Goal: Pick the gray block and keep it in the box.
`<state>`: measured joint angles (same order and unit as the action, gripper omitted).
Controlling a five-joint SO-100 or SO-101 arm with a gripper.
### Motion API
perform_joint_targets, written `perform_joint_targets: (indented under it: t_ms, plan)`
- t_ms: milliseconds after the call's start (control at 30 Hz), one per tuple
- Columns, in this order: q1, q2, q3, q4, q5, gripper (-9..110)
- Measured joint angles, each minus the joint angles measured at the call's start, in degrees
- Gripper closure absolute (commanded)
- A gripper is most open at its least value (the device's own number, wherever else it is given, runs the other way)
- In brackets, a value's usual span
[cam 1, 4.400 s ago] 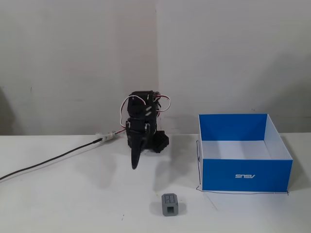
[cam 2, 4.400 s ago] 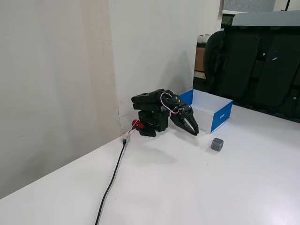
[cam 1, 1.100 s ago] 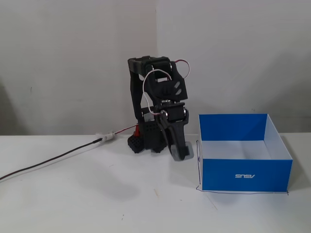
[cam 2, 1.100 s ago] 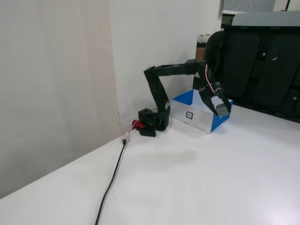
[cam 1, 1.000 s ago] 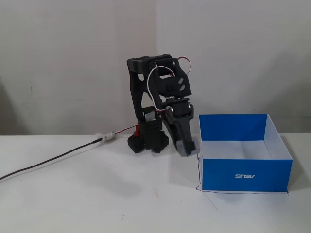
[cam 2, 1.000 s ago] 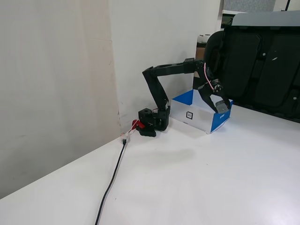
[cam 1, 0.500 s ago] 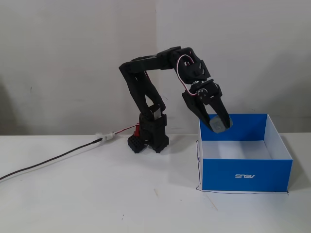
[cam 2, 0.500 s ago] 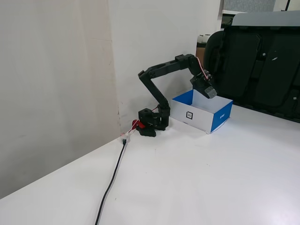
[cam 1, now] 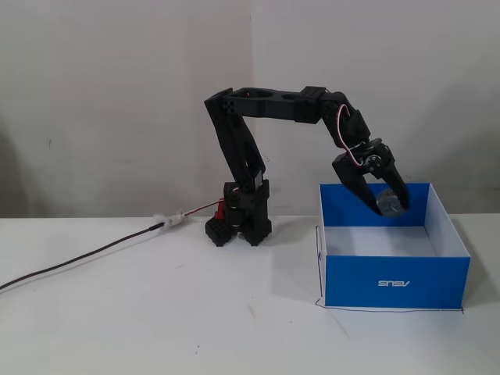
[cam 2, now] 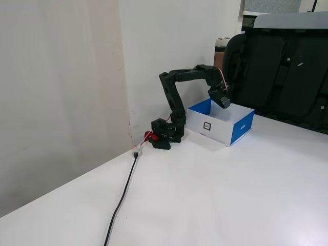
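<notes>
Claw (cam 1: 391,205) apparently grips gray block (cam 1: 388,201) above box (cam 1: 391,281).

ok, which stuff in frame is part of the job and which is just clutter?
Part of the job:
- gray block, held in the gripper over the box
- blue box

Just lying about:
- cable across the table
- black chair behind the table

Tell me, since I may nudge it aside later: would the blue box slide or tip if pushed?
The box would probably slide, not tip: it sits low and wide on the smooth white table. It looks like light, open-topped cardboard, so a push high on a wall may flex it. The gripper holds the gray block above it.
</notes>
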<state>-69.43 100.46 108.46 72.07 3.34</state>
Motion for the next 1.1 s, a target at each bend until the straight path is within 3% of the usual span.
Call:
perform_joint_targets:
  t_ms: [33,167,433,1100]
  plan:
    - [0.0,0.0,0.0,-0.4,0.2,71]
    - [-1.1,0.0,0.0,-1.7,0.6,68]
    - [2.0,6.8,-1.1,3.7,1.1,101]
    - [34.0,17.7,-3.3,8.6,1.1,101]
